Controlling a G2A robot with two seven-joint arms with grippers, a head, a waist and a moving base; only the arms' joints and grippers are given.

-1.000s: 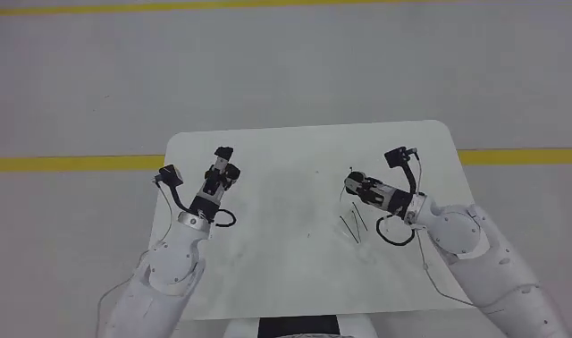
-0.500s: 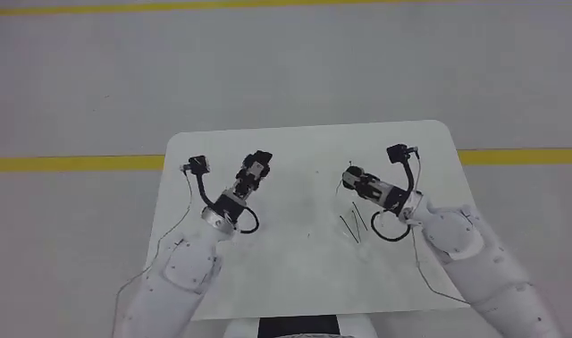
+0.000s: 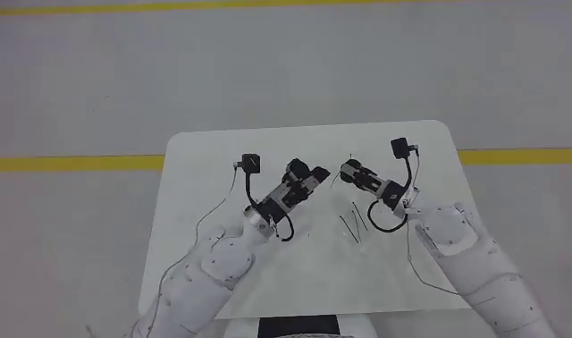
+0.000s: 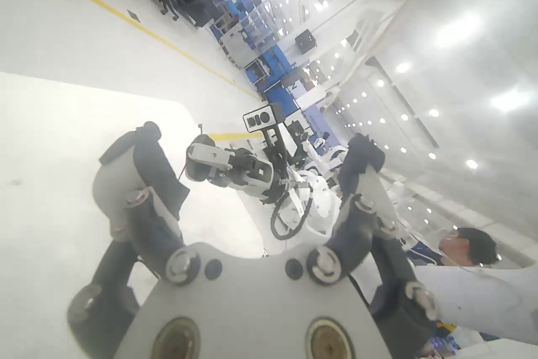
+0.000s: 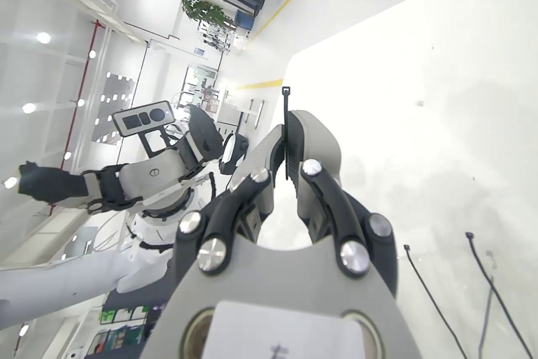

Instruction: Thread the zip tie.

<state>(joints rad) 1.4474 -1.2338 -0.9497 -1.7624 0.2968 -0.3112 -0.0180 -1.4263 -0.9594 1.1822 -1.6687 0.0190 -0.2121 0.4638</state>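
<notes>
- The right gripper [image 5: 288, 131] has its jaws pressed together on a zip tie [image 5: 286, 106], so the strap is pinched flat between the two dark pads.
- The zip tie is thin and black. It stands straight up out of the fingertips, with its small square head at the top, above the table edge. A short length of strap also shows below the pads, inside the jaws.
- The left gripper [image 4: 256, 140] has its jaws spread wide with nothing between them. Its fingers [image 4: 145, 171] have dark covers over grey metal.
- In the top view the left gripper [image 3: 308, 173] and the right gripper [image 3: 349, 170] face each other tip to tip, near one another but apart, above the middle of the table [image 3: 223, 177].
- The left wrist view looks straight at the right gripper through its own open jaws, and the thin black strap shows at that gripper's tip.
- A few spare ties [image 3: 355, 222] lie loose on the white table surface, just beside the right arm and nearer the robot than the grippers. They are crossed in a small bunch, well apart from the held one.
</notes>
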